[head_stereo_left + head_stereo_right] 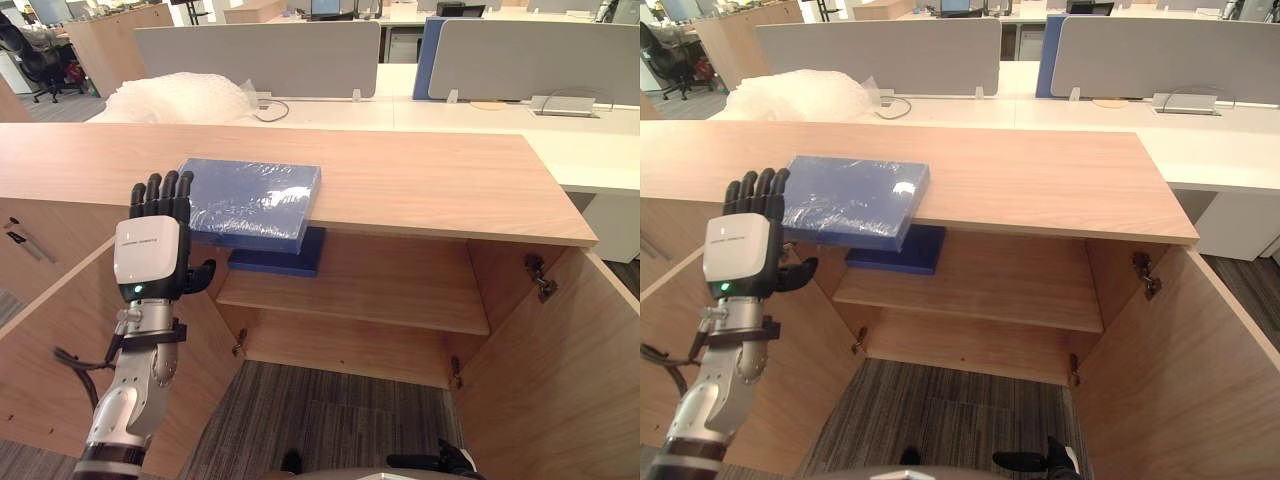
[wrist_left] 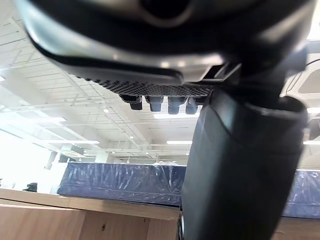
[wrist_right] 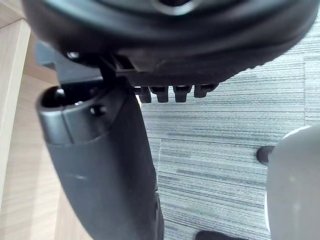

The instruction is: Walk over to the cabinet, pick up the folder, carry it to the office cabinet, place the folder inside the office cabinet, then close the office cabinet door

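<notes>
Cabinet (image 1: 420, 180): low and wood-grained. Its top serves as the worktop. The right half and the back edge of the worktop are bare.

Left door (image 1: 45, 340) and right door (image 1: 560, 370): both swung wide toward me. The opening between them is unobstructed, above grey carpet (image 1: 330, 410).

Inner shelf (image 1: 390, 285): mostly free. A dark blue flat item (image 1: 288, 258) lies at its left, set back from the shelf's front edge.

White desk (image 1: 450, 112) behind the cabinet: it carries grey partition screens (image 1: 260, 55) and a heap of clear plastic wrap (image 1: 180, 97).

Folder (image 1: 250, 198): blue, in glossy film. It lies flat on the left half of the worktop, with its near edge at the worktop's front edge and apparently slightly over it.

Left robot hand (image 1: 152, 250): raised upright in front of the worktop's front edge, with the back of the hand toward me. Its fingers are straight and point up, the thumb sticks out toward the opening, and it grasps nothing. The fingertips are at the folder's near left corner; I cannot tell whether they touch it. The white back cover has a line of small print, unreadable.

Right robot hand (image 3: 175, 45): hangs low over the carpet, fingers extended, released.
</notes>
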You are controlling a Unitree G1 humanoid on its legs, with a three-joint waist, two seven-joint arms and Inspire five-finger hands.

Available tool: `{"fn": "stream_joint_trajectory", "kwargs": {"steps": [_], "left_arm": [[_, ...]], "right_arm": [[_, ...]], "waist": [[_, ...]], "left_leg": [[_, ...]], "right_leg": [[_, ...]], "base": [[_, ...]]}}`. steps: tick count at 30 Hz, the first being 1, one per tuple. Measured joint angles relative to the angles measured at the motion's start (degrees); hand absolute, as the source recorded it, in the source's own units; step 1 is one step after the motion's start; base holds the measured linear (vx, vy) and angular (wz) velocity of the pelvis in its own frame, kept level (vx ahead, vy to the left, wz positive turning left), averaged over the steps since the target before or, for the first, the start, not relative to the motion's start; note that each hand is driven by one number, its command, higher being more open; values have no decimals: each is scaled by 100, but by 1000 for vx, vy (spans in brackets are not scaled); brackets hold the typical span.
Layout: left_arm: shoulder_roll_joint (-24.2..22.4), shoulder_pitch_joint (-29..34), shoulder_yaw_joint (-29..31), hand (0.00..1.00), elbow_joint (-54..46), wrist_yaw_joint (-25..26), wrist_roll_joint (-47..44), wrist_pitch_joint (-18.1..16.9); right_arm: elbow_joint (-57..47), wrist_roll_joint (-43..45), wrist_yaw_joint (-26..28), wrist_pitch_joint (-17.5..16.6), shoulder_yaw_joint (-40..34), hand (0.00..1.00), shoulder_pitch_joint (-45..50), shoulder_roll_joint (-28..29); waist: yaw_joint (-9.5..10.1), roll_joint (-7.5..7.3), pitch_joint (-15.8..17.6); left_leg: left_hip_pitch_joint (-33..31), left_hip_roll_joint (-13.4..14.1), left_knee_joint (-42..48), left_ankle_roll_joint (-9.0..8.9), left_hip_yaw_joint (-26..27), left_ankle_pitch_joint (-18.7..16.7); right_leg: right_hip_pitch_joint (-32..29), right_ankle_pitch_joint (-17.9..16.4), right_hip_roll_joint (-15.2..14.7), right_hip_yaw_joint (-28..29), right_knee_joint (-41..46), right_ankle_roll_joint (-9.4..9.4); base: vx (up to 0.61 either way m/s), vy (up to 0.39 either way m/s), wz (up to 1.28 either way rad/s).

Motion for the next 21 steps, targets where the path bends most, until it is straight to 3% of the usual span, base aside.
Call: {"fn": "stream_joint_trajectory", "kwargs": {"steps": [11, 12, 21], "left_arm": [[411, -951, -650, 100, 921, -145, 0, 7], [418, -1036, -701, 0, 1033, -176, 0, -2], [430, -1421, -1051, 0, 1652, -260, -7, -93]], "right_arm": [[-89, 3, 9, 10, 101, 100, 1, 0], [-89, 4, 9, 11, 101, 100, 0, 0], [-131, 10, 7, 11, 88, 100, -6, 13]], "waist": [[-126, 14, -17], [-141, 19, -20], [-246, 23, -46]], "left_leg": [[71, 28, 0, -12, 179, -11], [80, 33, 0, -13, 195, -12], [58, 34, -1, -14, 234, -14]], "right_leg": [[-10, 2, -7, 133, 12, -3], [-12, 3, -5, 147, 16, -4], [-103, 3, -22, 206, 86, -5]], "base": [[4, -1, -7], [-20, 0, -7], [-16, 5, -3]]}}
